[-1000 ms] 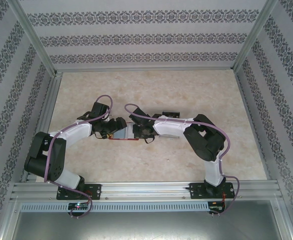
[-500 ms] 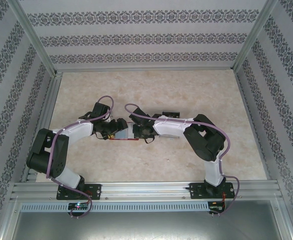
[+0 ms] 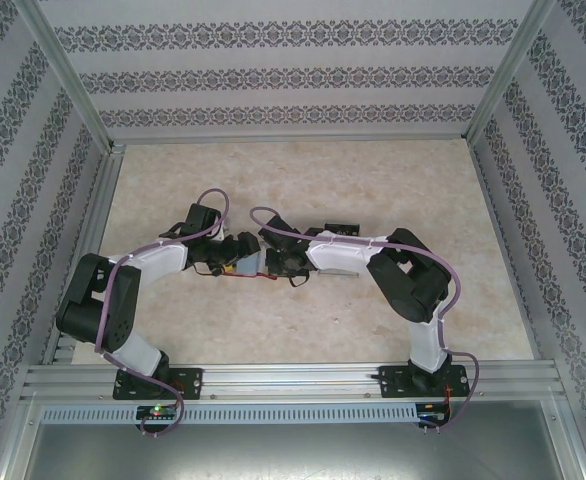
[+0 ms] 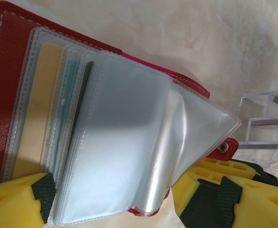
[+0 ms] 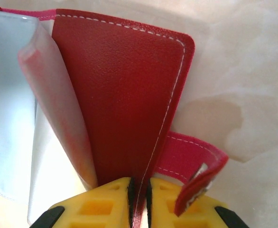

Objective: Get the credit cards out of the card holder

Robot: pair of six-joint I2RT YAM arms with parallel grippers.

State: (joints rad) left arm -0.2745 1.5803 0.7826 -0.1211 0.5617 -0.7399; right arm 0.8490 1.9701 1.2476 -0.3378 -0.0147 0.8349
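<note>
Top view: on the marbled table (image 3: 313, 180) the card holder (image 3: 258, 268) lies open. The left gripper (image 3: 235, 264) has advanced to its left edge, and the right gripper (image 3: 278, 262) is at its right.
Left wrist: the jaws are spread wide and straddle the clear pockets (image 4: 129, 142). The credit cards (image 4: 37, 109) are still sleeved.
Right wrist: the jaws clamp the red cover (image 5: 125, 95), so extraction can likely begin.
</note>
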